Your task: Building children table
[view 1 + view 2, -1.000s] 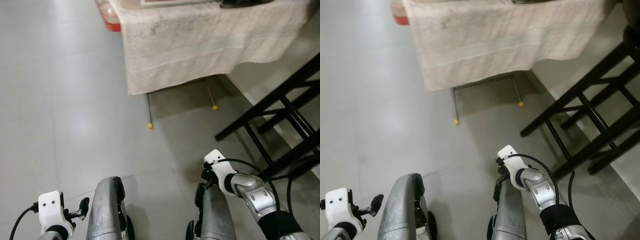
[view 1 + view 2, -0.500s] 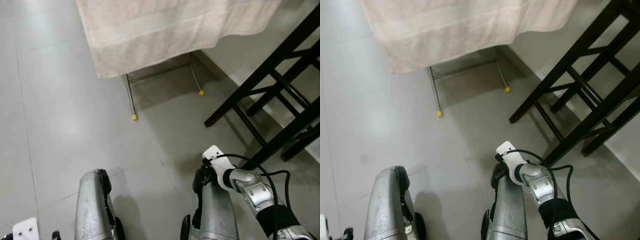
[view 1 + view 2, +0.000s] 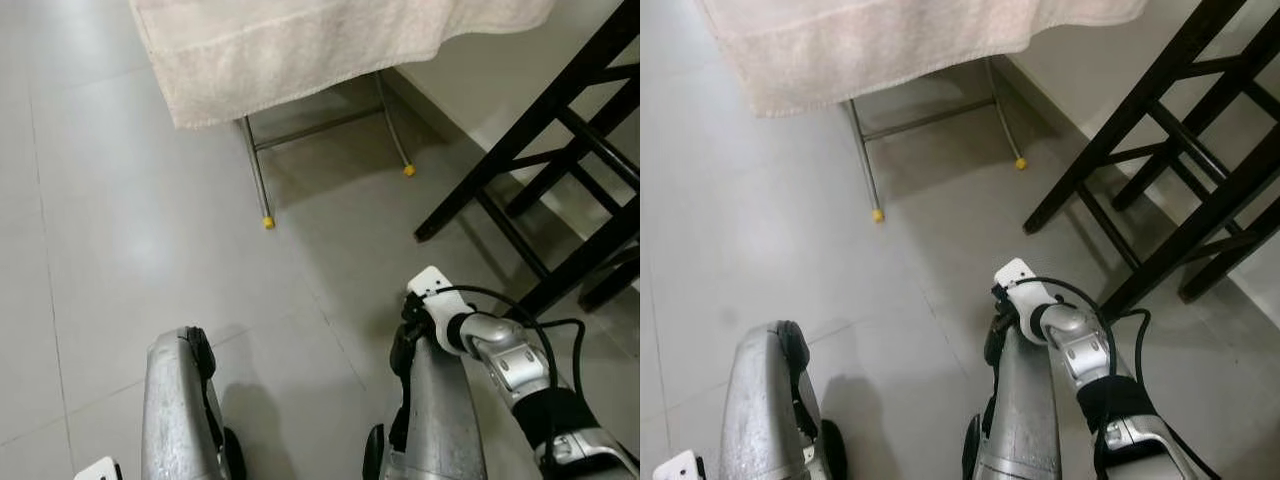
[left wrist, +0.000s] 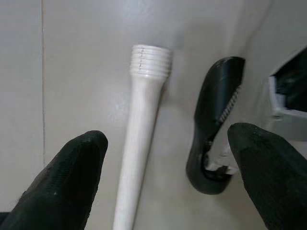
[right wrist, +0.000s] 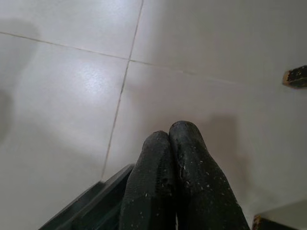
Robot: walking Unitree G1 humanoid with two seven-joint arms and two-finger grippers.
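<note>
Pale glossy floor tiles (image 3: 130, 250) run under everything I see from the head camera. Ahead stands a low frame on thin metal legs with yellow feet (image 3: 268, 222), draped in a cream towel (image 3: 300, 50) whose upper part is cut off by the picture edge, so I cannot tell what lies on it. A black wooden frame (image 3: 560, 170) crosses the floor's right side. My right gripper (image 5: 175, 143) hangs beside the knee, fingers pressed together on nothing. My left gripper (image 4: 168, 158) hovers over the floor with fingers spread wide; between them lies a white plastic table leg (image 4: 141, 139), smooth and round with a threaded end, untouched. Beside it sits a black curved part (image 4: 216, 124) I cannot identify.
</note>
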